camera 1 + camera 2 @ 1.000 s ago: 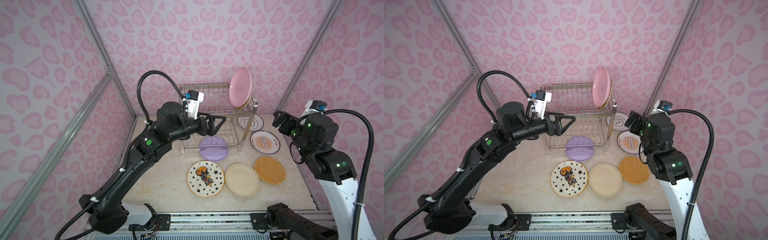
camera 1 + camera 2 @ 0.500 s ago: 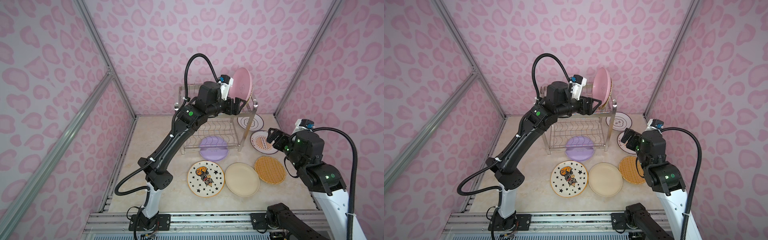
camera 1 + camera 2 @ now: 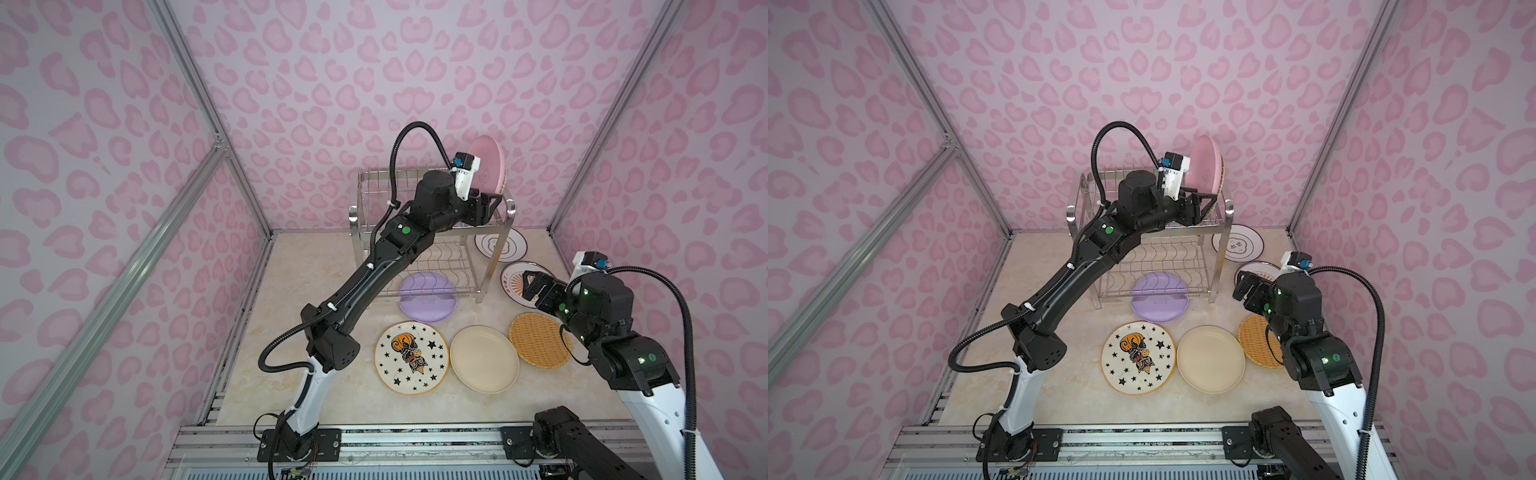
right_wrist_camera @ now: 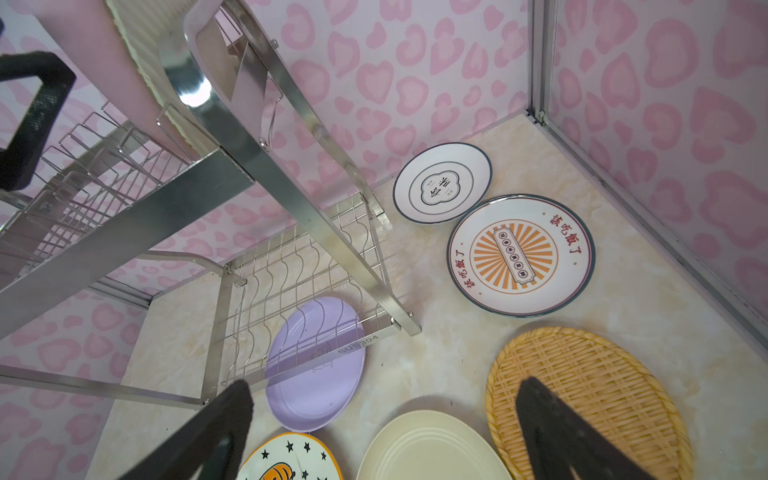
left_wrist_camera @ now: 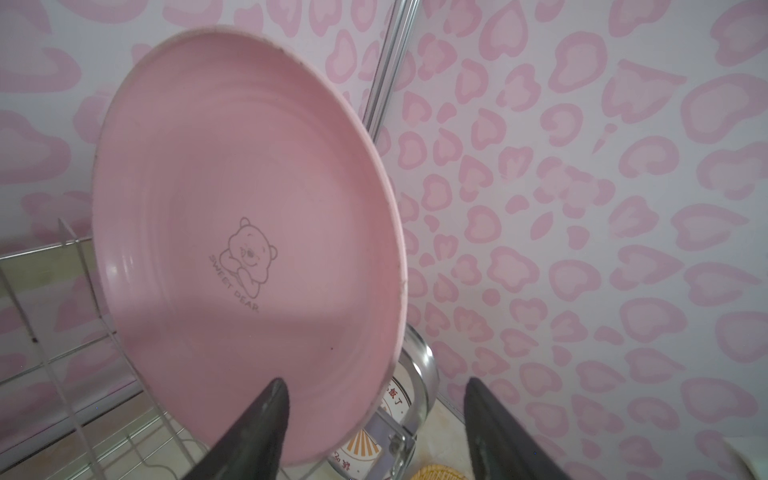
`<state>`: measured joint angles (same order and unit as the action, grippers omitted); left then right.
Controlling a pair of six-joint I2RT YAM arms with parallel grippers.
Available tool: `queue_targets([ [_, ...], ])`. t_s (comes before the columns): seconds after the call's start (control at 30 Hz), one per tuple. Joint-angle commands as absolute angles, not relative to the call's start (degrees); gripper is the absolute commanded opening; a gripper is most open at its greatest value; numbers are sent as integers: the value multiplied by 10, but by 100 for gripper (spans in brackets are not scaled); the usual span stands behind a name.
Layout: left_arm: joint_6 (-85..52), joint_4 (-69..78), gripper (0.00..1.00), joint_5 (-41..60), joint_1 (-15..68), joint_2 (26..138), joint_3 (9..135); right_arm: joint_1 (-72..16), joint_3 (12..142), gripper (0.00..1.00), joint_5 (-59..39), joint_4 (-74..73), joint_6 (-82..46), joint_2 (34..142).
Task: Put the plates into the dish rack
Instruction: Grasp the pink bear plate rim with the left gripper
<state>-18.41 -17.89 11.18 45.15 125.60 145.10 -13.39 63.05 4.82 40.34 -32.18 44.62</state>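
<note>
**Left gripper brought up to the racked pink plate**

Within the last second the left gripper (image 5: 374, 384) has been carried from in front of the dish rack (image 4: 166, 212) up to the right end of its top tier. There the pink plate (image 5: 249, 208) is stood on edge among the prongs, with a wicker plate (image 4: 143, 62) just behind it. The jaws have been narrowed but are seen spread, set either side of the pink plate's lower rim, and no pinch is shown yet. A reseating of this plate is judged likely, rather than a fresh load.

The right gripper (image 4: 384, 384) has been lowered near the rack's right front leg, jaws wide apart and nothing held.

Six plates are left lying flat:
- The lilac plate (image 3: 428, 297) is partly under the lower tier.
- The star plate (image 3: 411, 357), cream plate (image 3: 484, 359) and second wicker plate (image 3: 538, 340) are in front of the rack.
- Two printed plates (image 4: 521, 255) are to the rack's right.
</note>
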Motion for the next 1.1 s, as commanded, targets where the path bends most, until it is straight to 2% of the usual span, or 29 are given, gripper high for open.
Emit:
queue_targets([
  [0.0,-183,-126,67,97,454,1265,1449,-134,623,99,37,395,-320,444],
  [0.1,-185,-119,66,94,454,1271,1449,-134,619,99,36,394,-319,441],
  [0.4,-193,-98,51,80,455,1283,1449,-134,600,99,29,395,-323,430],
  [0.73,-210,-68,46,89,455,1296,1452,-134,589,99,25,395,-323,419],
  [1.07,-244,-47,22,95,455,1297,1452,-134,577,99,21,389,-324,412],
])
